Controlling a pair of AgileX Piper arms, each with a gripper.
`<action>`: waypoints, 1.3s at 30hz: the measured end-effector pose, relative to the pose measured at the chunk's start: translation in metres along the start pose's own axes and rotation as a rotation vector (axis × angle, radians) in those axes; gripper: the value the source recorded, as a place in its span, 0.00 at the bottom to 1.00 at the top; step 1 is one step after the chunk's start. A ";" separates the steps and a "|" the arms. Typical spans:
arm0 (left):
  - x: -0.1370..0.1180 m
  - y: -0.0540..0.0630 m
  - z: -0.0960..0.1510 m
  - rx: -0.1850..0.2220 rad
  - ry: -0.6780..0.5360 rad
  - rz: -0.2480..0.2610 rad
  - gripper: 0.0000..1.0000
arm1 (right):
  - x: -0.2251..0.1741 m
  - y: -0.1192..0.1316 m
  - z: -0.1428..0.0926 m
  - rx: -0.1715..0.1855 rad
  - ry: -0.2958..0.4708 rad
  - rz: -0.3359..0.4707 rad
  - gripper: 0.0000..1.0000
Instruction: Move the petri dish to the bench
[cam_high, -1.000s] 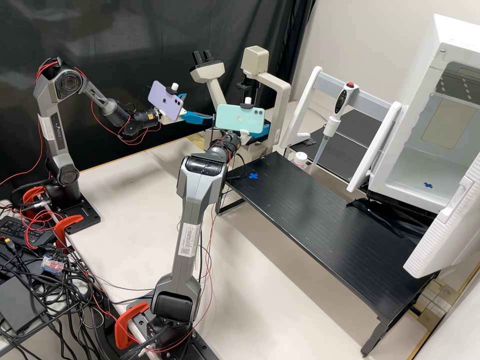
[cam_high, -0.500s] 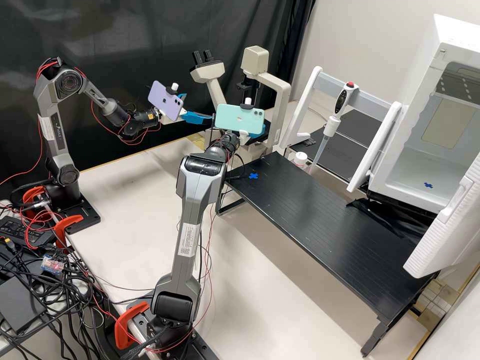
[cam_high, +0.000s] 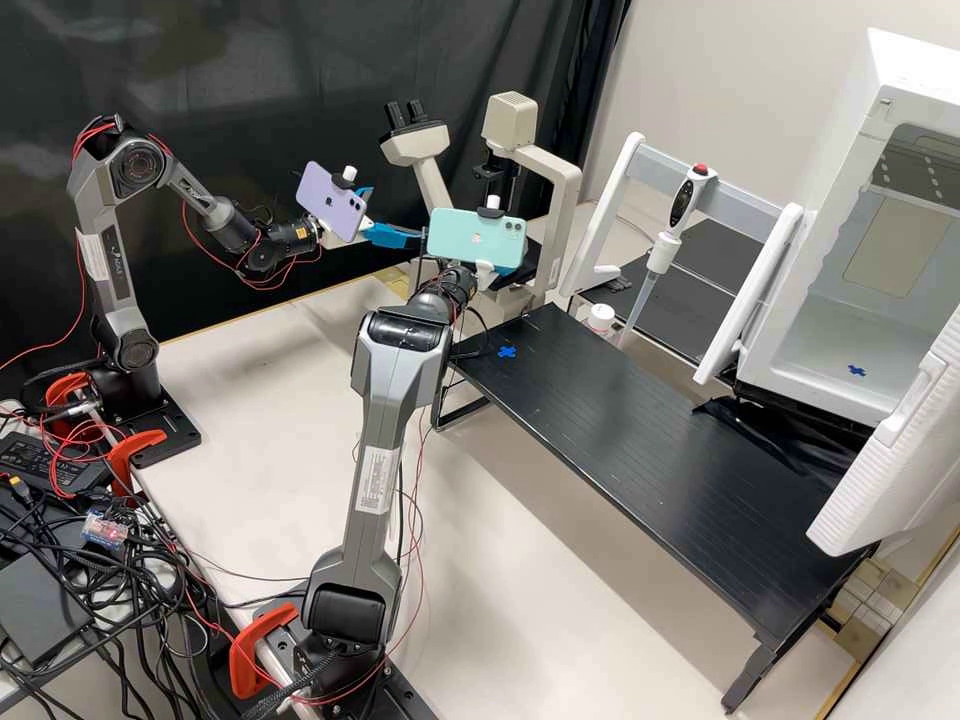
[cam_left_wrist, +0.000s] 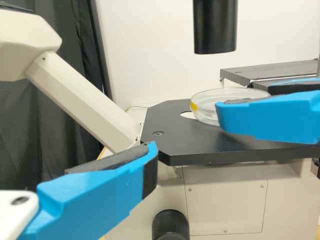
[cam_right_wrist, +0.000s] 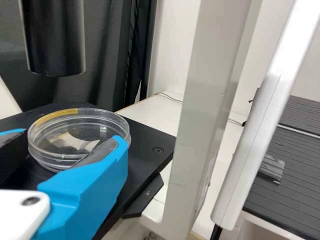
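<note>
The right gripper (cam_high: 503, 271) stands wide, its two fingers spread to either side of the dish (cam_right_wrist: 62, 134); whether they touch it I cannot tell. The dish lies flat on the black stage (cam_right_wrist: 151, 141), just ahead of that gripper and under the black tube (cam_right_wrist: 55, 40). The left gripper (cam_high: 398, 213) is also spread wide, apart from the dish.

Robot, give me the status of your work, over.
Left tool open. Right tool at petri dish, grip unclear. Dish on microscope stage. Black cylinder overhead may obstruct lifting.
</note>
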 end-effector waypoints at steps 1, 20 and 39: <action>0.000 0.000 0.000 0.000 0.000 0.000 1.00 | -0.002 0.000 0.000 0.001 -0.001 0.000 0.00; 0.000 0.000 0.000 0.000 0.000 0.000 1.00 | -0.042 -0.001 -0.005 -0.016 0.034 -0.013 1.00; 0.000 0.000 0.000 0.000 0.000 0.000 1.00 | -0.049 0.007 -0.015 -0.062 0.069 0.017 1.00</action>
